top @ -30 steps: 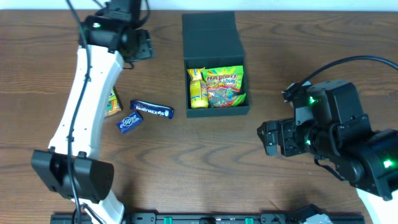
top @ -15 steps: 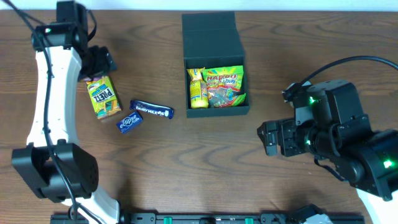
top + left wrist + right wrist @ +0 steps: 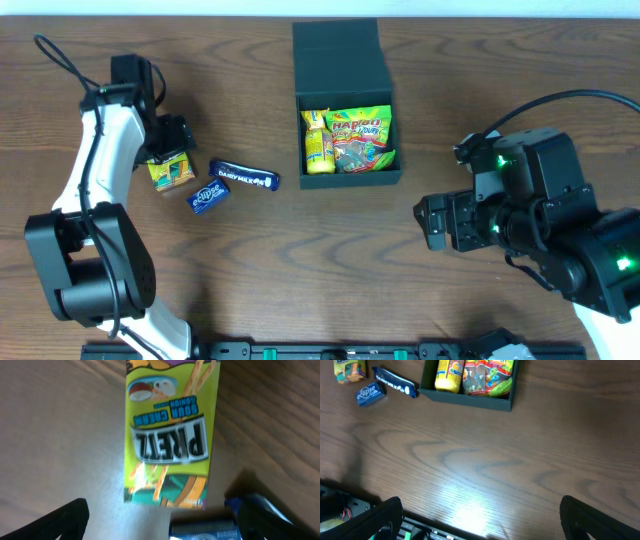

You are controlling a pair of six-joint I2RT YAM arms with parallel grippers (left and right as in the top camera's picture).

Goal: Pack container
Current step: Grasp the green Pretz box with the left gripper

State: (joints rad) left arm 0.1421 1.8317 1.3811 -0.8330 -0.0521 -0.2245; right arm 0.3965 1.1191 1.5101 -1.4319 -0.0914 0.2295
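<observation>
Black container sits on the counter, flap lid open, with a yellow packet and a Haribo bag inside. Left gripper is well left of the container, jaws spread wide and holding nothing, over the Pretz packet; Dairy Milk bar and Eclipse pack lie between that packet and the container. Right gripper is near-side right of the container, jaws wide apart over bare counter, empty.
</observation>
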